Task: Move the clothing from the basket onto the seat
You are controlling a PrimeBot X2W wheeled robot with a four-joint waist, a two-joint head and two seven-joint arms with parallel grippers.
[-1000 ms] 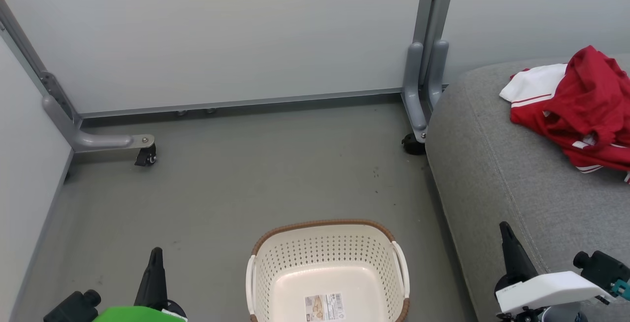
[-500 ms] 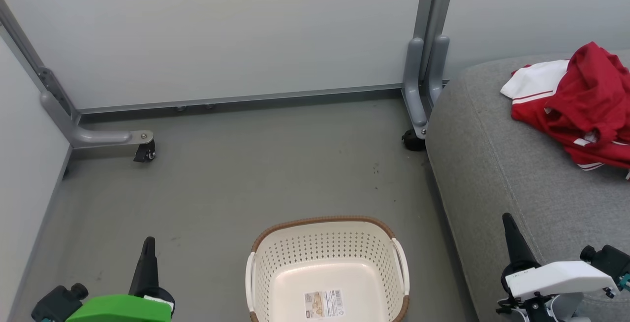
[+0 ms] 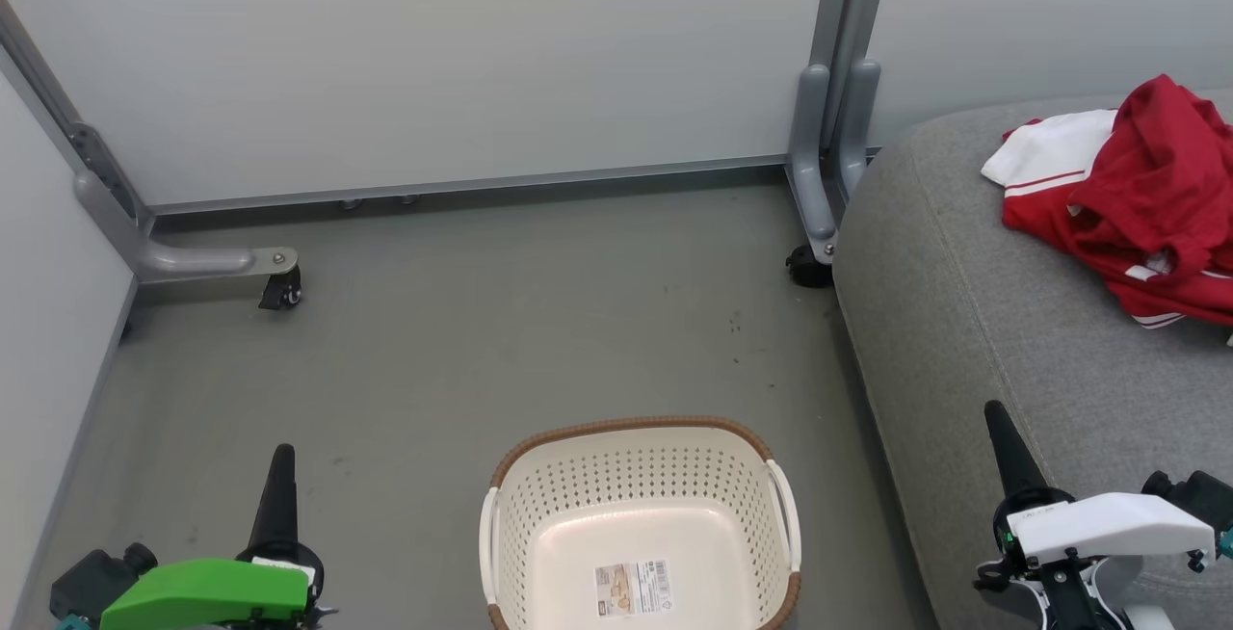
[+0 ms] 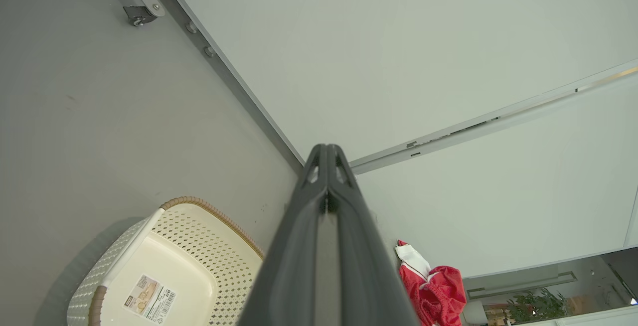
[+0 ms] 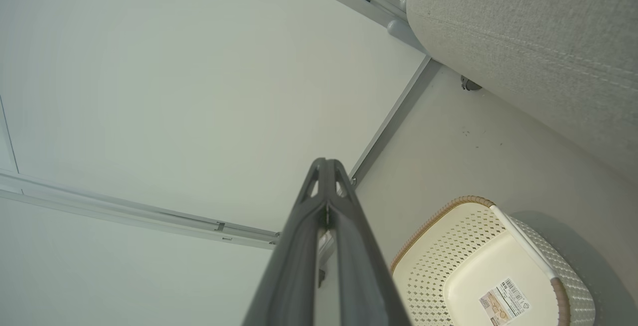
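Dark left pincer (image 4: 327, 155) fingers together, empty, right pincer (image 5: 325, 167) the same

Red-white clothing (image 3: 1146, 192) heaped on grey seat (image 3: 963, 341); cream basket (image 3: 636, 478) upright, apparently empty.

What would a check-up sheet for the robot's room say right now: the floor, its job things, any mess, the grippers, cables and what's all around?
Surface: grey floor, with the basket standing on it.
Job's things: basket holds no clothes, just a label sticker; clothing lies bunched up on the seat.
Clutter: a few small dark specks on the floor.
Grippers: left gripper and right gripper are both shut and hold nothing, one on each side of the basket.
Cables: nothing seen.
Surroundings: pale wall panels on grey frame legs with caster wheels.
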